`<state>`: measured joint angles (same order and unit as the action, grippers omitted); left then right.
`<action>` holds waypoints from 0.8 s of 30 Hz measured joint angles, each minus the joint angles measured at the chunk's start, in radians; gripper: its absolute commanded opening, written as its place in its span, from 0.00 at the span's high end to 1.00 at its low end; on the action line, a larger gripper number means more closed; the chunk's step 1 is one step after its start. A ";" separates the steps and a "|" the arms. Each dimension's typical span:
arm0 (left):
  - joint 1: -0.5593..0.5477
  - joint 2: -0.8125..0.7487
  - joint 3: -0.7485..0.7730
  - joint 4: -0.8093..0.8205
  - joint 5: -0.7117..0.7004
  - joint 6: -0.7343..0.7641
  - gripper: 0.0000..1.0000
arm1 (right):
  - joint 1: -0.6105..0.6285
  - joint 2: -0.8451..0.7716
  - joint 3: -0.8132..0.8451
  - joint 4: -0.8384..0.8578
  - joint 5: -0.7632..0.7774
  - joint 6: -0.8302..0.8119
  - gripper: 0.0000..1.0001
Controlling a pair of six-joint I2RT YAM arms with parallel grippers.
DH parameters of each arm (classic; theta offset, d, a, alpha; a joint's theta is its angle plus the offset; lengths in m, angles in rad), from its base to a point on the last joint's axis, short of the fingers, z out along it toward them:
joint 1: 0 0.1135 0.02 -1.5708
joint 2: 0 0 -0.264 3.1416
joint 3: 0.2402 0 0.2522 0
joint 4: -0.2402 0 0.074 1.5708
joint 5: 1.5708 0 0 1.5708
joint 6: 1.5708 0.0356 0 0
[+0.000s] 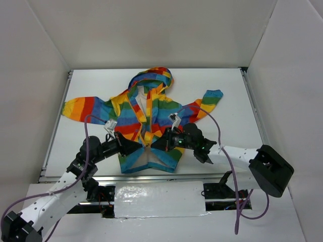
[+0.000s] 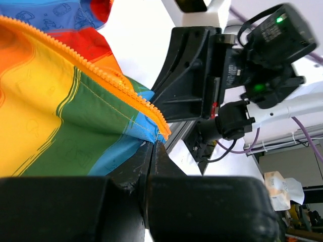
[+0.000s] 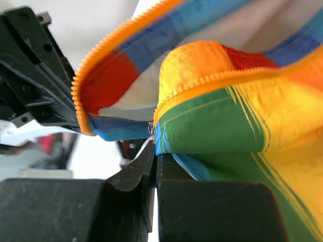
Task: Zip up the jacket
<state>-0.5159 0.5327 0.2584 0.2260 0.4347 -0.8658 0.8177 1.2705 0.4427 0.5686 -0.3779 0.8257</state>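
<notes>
**Two zipper ends, one gap to close**

The jacket [image 1: 146, 113] lies flat at the middle of the table [image 1: 91, 80], hood toward the far edge and hem toward the near edge, so its orange zipper [image 2: 116, 83] runs near-to-far and stands open.

Both arms work at the hem end. The left gripper [image 1: 137, 146] reaches in from the left-edge side. Its fingers [image 2: 136, 161] are pressed together on the bottom corner of its front panel, just where the teeth end. The right gripper [image 1: 158, 144] faces it from the right-edge side, its fingers [image 3: 136, 171] likewise clamped on the lower corner of the opposite panel.

The two tips point at each other, near but apart, with the panels parted between them. A small metal piece [image 3: 151, 127] sits at the right panel's zipper end, too small to tell whether it is a slider or a pin.

The coming move seems to turn on that sideways gap. The two ends must meet along a line parallel to the near edge and sit level before any pull toward the far edge. Neither arm is nearer, as each holds its own half
</notes>
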 measured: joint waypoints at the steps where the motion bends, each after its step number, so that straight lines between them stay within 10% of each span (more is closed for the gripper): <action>1: 0.000 0.012 0.008 0.000 -0.001 0.003 1.00 | 0.006 0.000 0.027 -0.024 0.002 -0.019 1.00; 16: 0.000 0.074 0.063 -0.040 -0.033 0.052 1.00 | 0.084 -0.081 0.248 -0.410 0.378 -0.390 1.00; 24: 0.000 0.077 0.085 -0.040 -0.025 0.071 1.00 | 0.079 -0.196 -0.053 -0.093 0.255 -0.386 1.00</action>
<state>-0.5159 0.6094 0.3431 0.1860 0.4095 -0.7952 0.8970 1.0744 0.3897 0.4751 -0.1226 0.4397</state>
